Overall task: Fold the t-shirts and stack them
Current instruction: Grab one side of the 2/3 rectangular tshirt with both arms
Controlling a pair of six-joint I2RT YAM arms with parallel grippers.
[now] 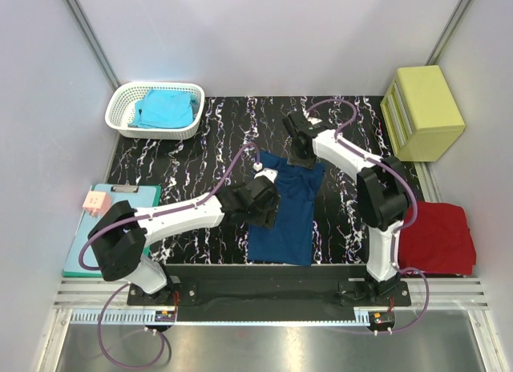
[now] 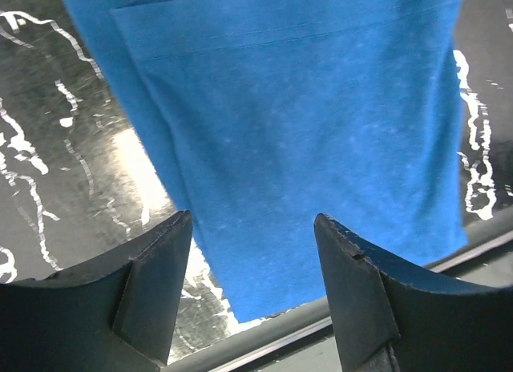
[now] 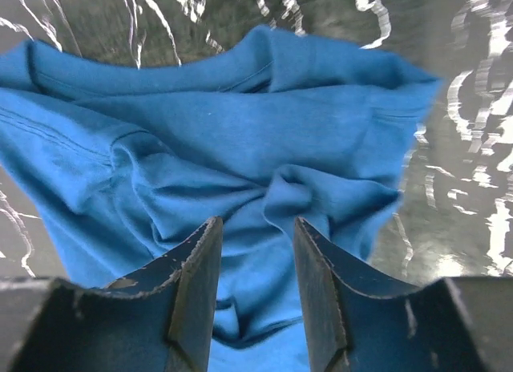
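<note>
Loosely folded, navy t-shirt [image 1: 282, 220] lies under left pincer [image 2: 252, 260], right pincer [image 3: 256, 252]: both parted, empty.

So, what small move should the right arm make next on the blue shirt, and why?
Probably lower the right gripper and close it on the shirt: its jaws stand open over bunched cloth at the far end, and the shirt lies as a long strip, ready for a cross fold.
</note>
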